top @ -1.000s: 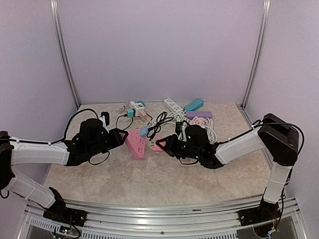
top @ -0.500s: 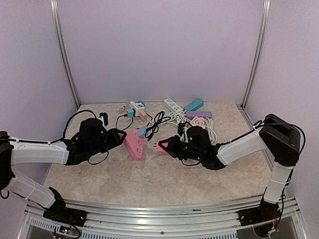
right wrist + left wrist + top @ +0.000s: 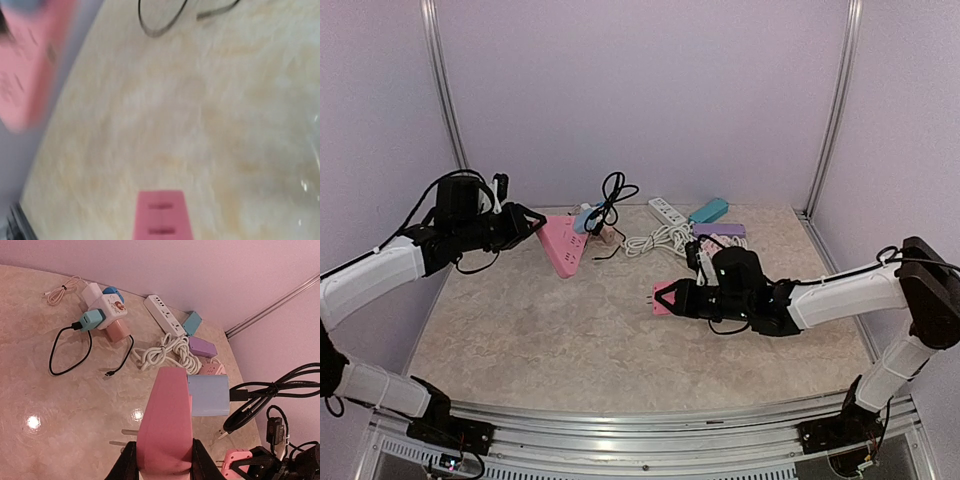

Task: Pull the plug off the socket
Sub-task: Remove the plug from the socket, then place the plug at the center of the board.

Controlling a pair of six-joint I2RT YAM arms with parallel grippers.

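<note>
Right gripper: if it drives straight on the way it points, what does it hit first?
Right gripper, shut on the plug, points left and slightly down. Likely bare table first; nothing else shows in that line. The raised strip looks off it, farther back, though depth is unclear.

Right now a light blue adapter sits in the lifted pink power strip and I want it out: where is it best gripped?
Probably pinch the light blue adapter across the flat faces of its boxy body, close to the pink power strip, coming in crosswise. The black cable leaves its outer end, so that side is blocked.
</note>
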